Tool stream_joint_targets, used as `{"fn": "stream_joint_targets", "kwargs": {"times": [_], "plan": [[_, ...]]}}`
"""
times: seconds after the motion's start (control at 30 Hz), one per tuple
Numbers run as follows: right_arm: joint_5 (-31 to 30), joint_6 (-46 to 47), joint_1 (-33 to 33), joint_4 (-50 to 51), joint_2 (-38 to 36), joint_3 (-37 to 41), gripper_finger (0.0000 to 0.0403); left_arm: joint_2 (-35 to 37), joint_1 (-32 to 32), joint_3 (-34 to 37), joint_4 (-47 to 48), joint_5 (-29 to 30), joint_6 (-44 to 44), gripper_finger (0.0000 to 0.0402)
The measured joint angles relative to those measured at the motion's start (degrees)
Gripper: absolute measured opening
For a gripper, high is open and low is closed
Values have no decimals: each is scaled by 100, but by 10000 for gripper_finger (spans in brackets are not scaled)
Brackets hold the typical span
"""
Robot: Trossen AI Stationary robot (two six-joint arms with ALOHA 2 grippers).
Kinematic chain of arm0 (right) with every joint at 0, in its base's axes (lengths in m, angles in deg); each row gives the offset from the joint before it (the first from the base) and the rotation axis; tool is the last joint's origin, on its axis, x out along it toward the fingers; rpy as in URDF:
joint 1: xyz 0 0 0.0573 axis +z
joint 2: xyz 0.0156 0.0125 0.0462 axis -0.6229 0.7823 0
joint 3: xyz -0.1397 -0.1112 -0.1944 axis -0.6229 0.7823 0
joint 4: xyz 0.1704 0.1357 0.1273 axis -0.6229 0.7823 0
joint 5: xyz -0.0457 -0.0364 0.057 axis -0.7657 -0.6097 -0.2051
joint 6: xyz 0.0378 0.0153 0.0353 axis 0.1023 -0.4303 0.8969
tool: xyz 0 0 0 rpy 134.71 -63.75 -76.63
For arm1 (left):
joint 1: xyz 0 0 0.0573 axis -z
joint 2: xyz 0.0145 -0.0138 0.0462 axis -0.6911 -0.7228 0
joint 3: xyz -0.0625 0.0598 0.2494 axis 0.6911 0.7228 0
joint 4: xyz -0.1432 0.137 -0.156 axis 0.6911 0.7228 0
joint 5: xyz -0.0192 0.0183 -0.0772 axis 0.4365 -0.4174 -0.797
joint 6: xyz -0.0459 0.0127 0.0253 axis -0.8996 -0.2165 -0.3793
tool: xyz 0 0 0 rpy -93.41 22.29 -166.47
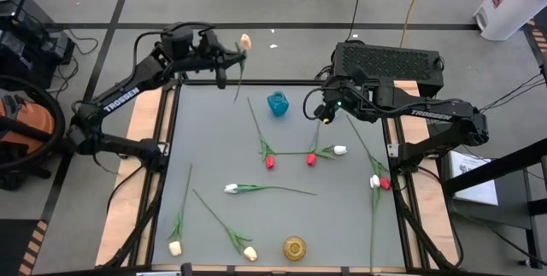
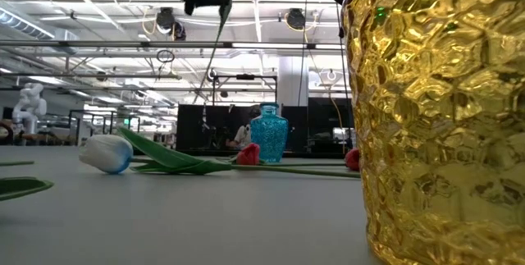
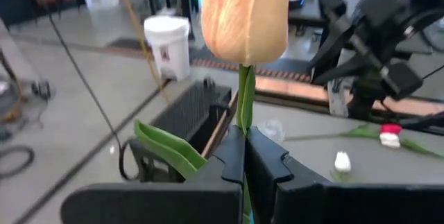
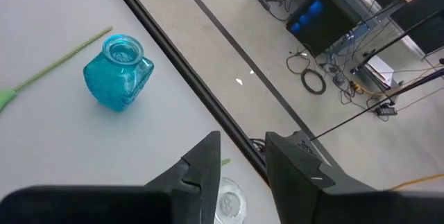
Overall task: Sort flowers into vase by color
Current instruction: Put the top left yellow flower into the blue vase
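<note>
Counting the flowers from the overhead shot: eight tulips lying on the counter plus one up in the air, so nine total. Two cream-yellow ones sit down at about 7 o'clock and 6 o'clock, one white near the middle, two red just past centre toward 1 o'clock with a white bud right beside them, and a white-and-red pair touching each other over at 3 o'clock. Three vases: a blue vase at 12 o'clock, a clear glass one under the right hand near 1 o'clock, and a gold vase at 6 o'clock, right by the near edge.

The ninth one, a peach tulip, is held by the left hand, which hangs past the far edge at roughly 11 o'clock. The fingers are pinched together on the stem just below the bud, and the stem hangs down toward the counter.

The right hand hovers near 1 o'clock, just beside the blue vase, jaws a bit apart with nothing between them.

The counter is plain grey with a dark frame and wood strips down both sides. The room is a workshop: concrete floor, cables, a white bucket in the far corner, pipes and lights overhead.

Most open space is the left half of the counter and the strip along the far edge; the right side is crowded with stems.
</note>
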Motion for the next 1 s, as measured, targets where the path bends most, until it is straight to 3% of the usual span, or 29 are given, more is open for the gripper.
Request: {"fn": "stream_joint_targets", "kwargs": {"times": [0.53,1.0], "plan": [[-2,106,0,88,0,0,105,-199,436,0,-2009,-249,-50,4],[1,342,2,338,0,0,105,-905,437,2,-2692,-353,-52,4]]}}
